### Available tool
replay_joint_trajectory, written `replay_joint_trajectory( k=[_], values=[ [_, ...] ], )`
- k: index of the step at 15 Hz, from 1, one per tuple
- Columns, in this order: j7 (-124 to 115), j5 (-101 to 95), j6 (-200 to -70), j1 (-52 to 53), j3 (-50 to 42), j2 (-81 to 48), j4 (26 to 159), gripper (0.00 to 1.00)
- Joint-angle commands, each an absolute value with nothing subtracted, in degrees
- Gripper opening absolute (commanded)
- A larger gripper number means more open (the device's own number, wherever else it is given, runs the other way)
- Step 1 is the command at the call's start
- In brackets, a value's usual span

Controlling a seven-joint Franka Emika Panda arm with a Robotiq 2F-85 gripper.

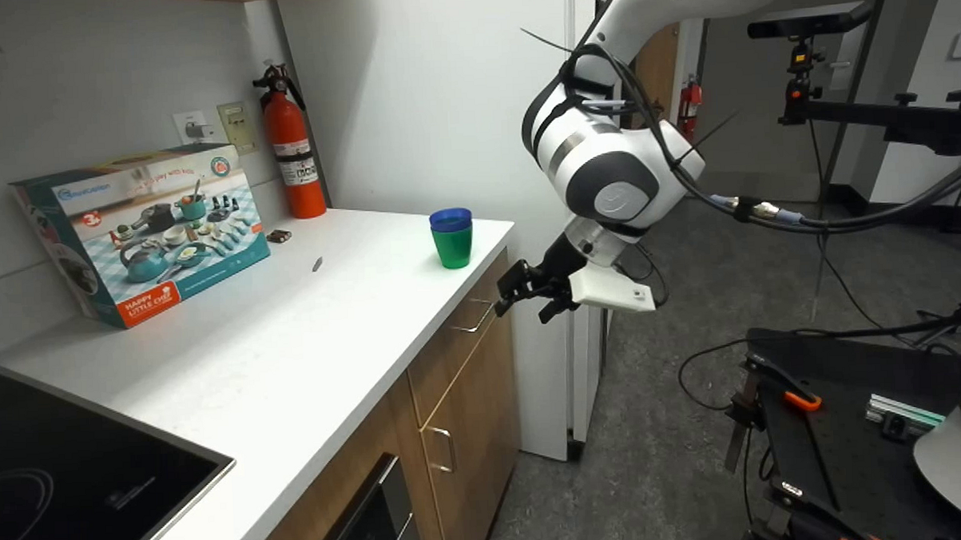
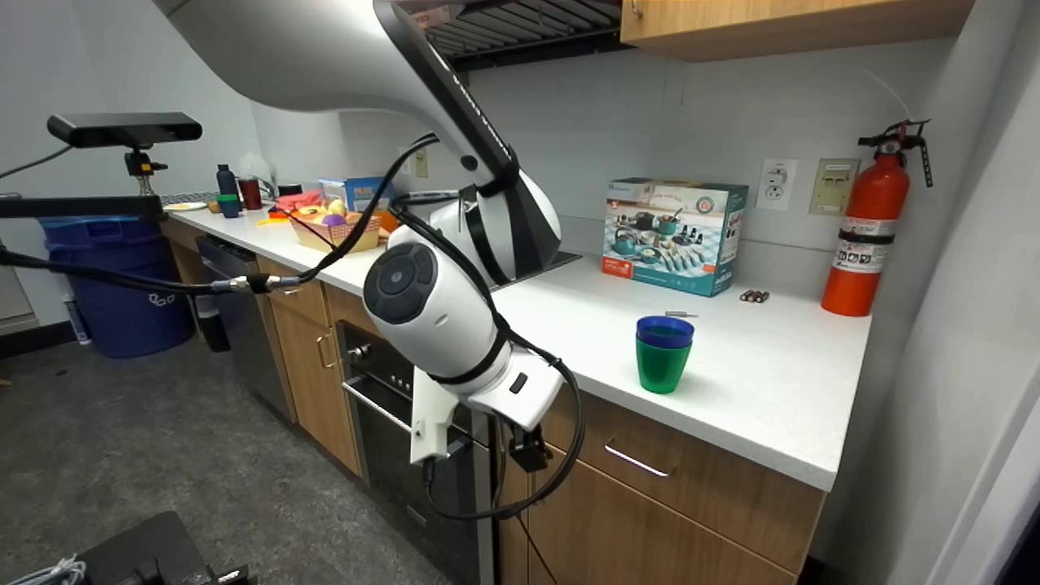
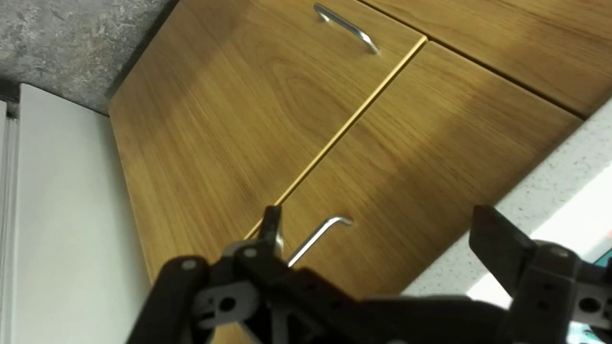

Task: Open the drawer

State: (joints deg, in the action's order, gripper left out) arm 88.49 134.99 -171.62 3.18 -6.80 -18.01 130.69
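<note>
Shallow brown wood drawer with a silver metal bar handle sits closed beneath the white counter; the black gripper is spread wide near that handle.

We have open floor before the drawer and clear space between the fingers of the gripper. A white panel walls off one end, the counter with its cups bars the top, and a cable loop hangs below the wrist.
</note>
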Motion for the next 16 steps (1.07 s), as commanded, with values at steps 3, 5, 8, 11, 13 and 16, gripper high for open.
replay_joint_trajectory(
  k=[3,5,8,11,13,16],
  values=[
    [93.7,140.4,-170.9,4.7,-9.1,-19.7,130.8,1.0],
    [93.8,140.5,-170.8,5.0,-9.5,-20.1,130.7,1.0],
    [93.8,140.5,-170.8,5.1,-9.5,-20.1,130.6,1.0],
    [94.0,141.2,-170.3,5.1,-9.9,-20.2,130.4,1.0],
    [94.1,142.5,-169.6,5.2,-10.6,-20.4,130.2,1.0],
    [95.4,145.5,-168.9,5.7,-12.4,-20.6,129.7,1.0]
  ],
)
